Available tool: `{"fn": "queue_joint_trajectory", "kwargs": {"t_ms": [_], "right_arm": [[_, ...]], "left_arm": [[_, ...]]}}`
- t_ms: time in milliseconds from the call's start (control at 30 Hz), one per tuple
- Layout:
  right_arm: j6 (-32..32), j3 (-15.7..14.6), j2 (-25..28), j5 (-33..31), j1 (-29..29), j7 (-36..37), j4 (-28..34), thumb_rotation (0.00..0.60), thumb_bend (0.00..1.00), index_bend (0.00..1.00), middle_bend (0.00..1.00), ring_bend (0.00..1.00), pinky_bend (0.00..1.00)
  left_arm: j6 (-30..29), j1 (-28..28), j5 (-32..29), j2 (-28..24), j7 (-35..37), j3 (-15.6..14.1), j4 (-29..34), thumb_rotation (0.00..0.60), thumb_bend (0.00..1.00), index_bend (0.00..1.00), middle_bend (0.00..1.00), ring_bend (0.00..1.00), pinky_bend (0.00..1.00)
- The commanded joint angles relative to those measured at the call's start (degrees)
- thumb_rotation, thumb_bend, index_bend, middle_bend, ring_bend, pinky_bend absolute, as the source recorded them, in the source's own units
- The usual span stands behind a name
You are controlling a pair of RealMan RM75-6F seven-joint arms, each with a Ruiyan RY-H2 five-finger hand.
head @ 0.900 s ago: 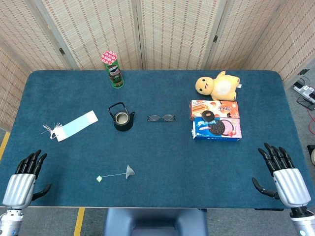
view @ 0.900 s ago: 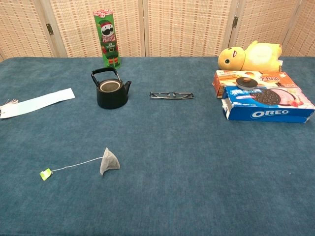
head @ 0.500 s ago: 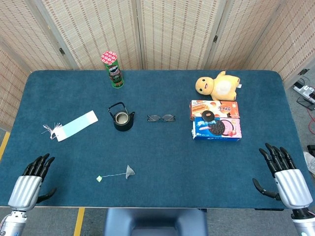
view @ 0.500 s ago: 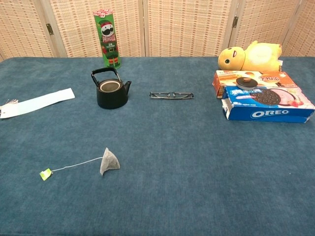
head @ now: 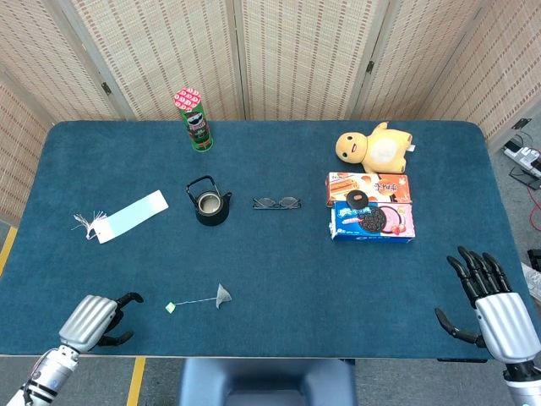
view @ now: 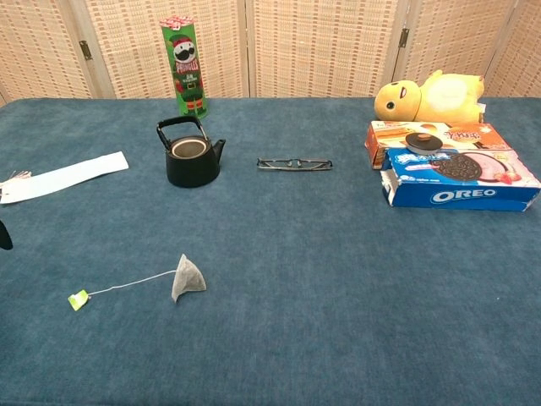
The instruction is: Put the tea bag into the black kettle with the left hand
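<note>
The grey pyramid tea bag (head: pixel 223 294) (view: pixel 187 278) lies on the blue table, its string running left to a small green tag (head: pixel 170 308) (view: pixel 79 299). The black kettle (head: pixel 209 202) (view: pixel 190 153) stands lidless farther back, handle upright. My left hand (head: pixel 95 320) hovers at the table's near left edge, left of the tag, fingers apart and holding nothing; only a dark fingertip (view: pixel 4 235) shows in the chest view. My right hand (head: pixel 489 306) is at the near right corner, fingers spread and empty.
A green Pringles can (head: pixel 193 119) stands behind the kettle. Glasses (head: pixel 276 202) lie to its right. A light blue bookmark (head: pixel 125 216) lies at the left. An Oreo box (head: pixel 373 221), an orange box (head: pixel 368 186) and a yellow plush toy (head: pixel 373 145) sit at the right.
My left hand has moved right and forward along the near edge toward the tea bag's tag, turning so its fingers point right. The right hand has barely moved.
</note>
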State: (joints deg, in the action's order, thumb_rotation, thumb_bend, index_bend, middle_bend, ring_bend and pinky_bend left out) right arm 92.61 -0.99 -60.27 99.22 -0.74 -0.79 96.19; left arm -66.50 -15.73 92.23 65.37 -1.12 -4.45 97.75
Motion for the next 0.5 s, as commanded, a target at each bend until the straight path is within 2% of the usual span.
{"fn": "queue_joint_trajectory", "kwargs": {"t_ms": [33,267,500], "right_arm": [[0.1,0.1,0.0,-0.1,0.0,0.1,-0.1,0.339,0.4,0.0,0.0,0.0,0.0],[-0.6,0.3,0.1,-0.9,-0.2,0.3,-0.2,0.338,0.4,0.0,0.0,0.0,0.0],[-1.1,0.7,0.2,-1.7,-0.4,0.7,-0.2,0.34,0.4,0.0,0.0,0.0,0.0]], "left_arm": [[5.3,-2.6,-4.8,2.1,-3.3,1.6,-0.5,0.6,0.28,0.27,0.99,1.0,1.0],[9.1,-5.2,-8.6,6.1,-6.7,3.0,-2.0,0.6,0.33,0.3,1.0,1.0,1.0],[8.9,-6.8,-8.6,10.6,-9.1,3.9,-4.6,0.6,0.35,0.35,1.0,1.0,1.0]]}}
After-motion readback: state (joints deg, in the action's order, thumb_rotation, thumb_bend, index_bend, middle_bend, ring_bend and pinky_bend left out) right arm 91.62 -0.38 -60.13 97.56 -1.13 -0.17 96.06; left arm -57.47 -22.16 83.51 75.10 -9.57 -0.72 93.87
